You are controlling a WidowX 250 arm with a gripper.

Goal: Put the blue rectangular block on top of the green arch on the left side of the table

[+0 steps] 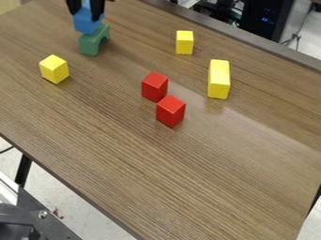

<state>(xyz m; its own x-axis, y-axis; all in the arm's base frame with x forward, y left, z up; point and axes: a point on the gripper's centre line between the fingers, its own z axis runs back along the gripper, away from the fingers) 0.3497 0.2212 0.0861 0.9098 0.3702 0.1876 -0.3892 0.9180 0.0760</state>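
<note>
"Camera view, starting at the left: what comes first?"

"A yellow cube (54,69). It sits on the table (144,173), left of the green arch (89,45) and a bit nearer the camera, well apart from it."

"And the arch itself?"

"Upright on its two legs, with the gap facing down. Right over it is the blue block (87,24), and that's what the hand (85,14) is pinching, one black finger on each side."

"So is the block on the arch?"

"Its lower end meets the top of the arch as seen from here. Whether the two really touch, I can't tell. Part of the arch's top shows to the right of the block."

"What's next along?"

"Two red cubes, both right of the arch and nearer the camera. The first (154,87) is a little closer to the arch; the second (171,111) is just beside it, farther from the arch. I couldn't swear to whether their corners touch."

"Anything beyond those?"

"A small yellow block (184,43), well to the right of the arch. Past that there's a longer yellow block (218,80), farther right of the arch again and nearer the camera than the small one. Those two stand apart from each other."
</note>
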